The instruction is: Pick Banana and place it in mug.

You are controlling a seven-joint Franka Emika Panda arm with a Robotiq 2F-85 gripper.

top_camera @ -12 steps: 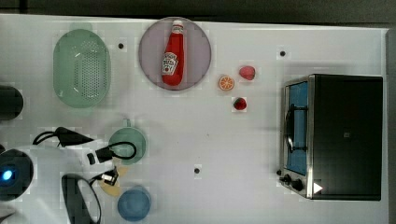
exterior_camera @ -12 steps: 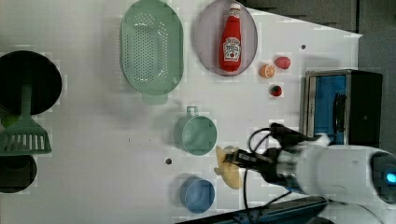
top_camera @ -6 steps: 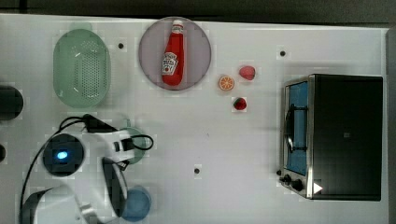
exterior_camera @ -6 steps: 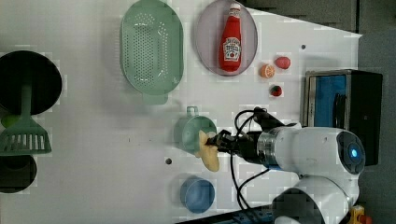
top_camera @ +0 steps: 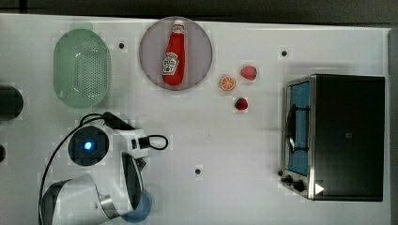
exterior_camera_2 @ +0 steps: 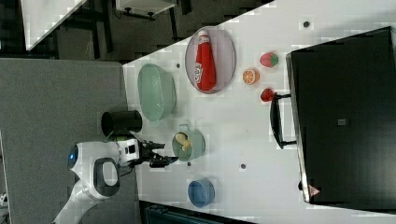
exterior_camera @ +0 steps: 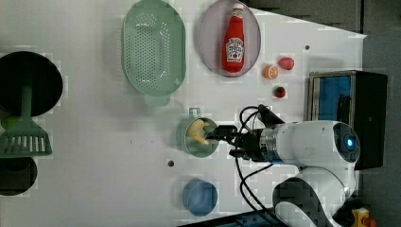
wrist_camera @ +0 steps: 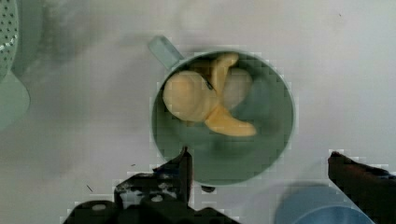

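Since earlier: banana (wrist_camera: pixel 205 100) dropped into mug (wrist_camera: pixel 261 161), frame centre | gripper (wrist_camera: pixel 259 170) apart, empty, directly above banana.

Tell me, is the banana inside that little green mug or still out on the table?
Inside. The banana lies within the rim of the mug, and the open gripper holds nothing.

A white table (exterior_camera: pixel 94 156) carries a perforated green basket (exterior_camera: pixel 153 52), a grey plate (exterior_camera: pixel 208 42), an orange slice (exterior_camera: pixel 270 72), two strawberries (exterior_camera: pixel 285 63), a toaster oven (top_camera: pixel 345 138), a sage-green mug (exterior_camera: pixel 198 138) and a blue cup (exterior_camera: pixel 200 196).
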